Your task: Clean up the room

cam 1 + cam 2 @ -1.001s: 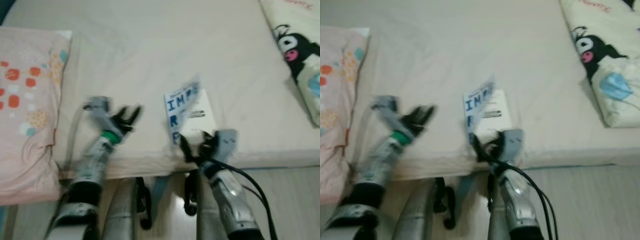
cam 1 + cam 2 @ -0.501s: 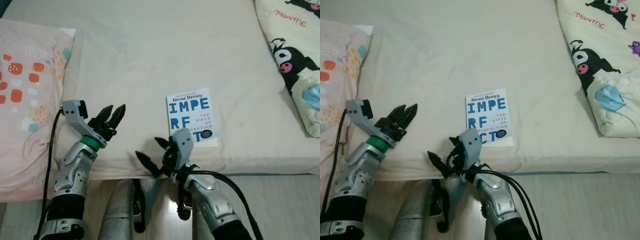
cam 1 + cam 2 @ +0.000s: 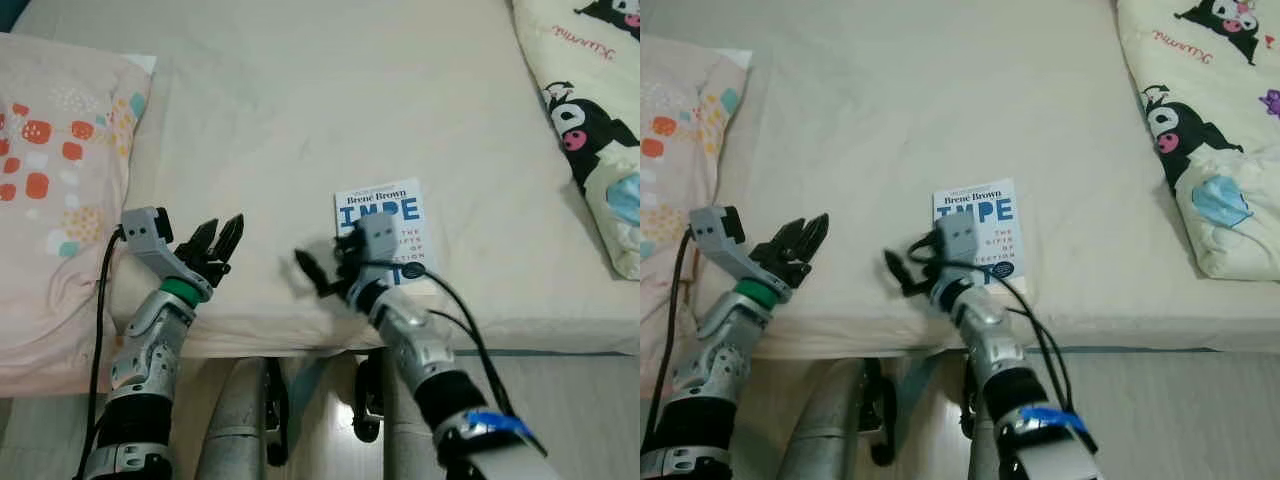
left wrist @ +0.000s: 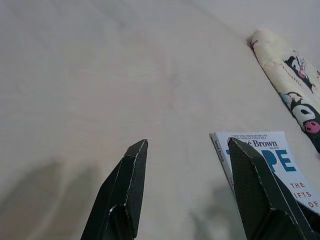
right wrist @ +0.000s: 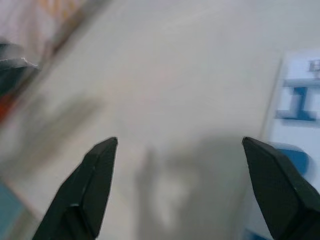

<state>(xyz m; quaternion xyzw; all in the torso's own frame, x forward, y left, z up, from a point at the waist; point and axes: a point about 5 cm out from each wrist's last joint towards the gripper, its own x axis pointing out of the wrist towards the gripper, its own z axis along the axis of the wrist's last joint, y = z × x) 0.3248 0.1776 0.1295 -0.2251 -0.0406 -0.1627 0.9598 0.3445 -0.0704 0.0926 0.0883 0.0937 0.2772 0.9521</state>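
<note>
Moved: right tool (image 3: 333, 262) up from bed edge onto mattress, fingers spread wide | book (image 3: 384, 215) flat near bed (image 3: 300, 110) front edge, at 3 o'clock just beside right tool, spine running 12–6 | left tool (image 3: 215, 240) slightly parted, farther, at 9 o'clock.

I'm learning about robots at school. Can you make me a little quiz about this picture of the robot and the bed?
1. True or false: the book lies on the bed.
2. What is beside the bed's left edge? A) a pillow B) a lamp C) a shoe
3. Fill in: the right gripper is wide ____ beside the book.

Key:
1. True.
2. A, the pink pillow.
3. Open; the left gripper has its fingers apart too and holds nothing.
</note>
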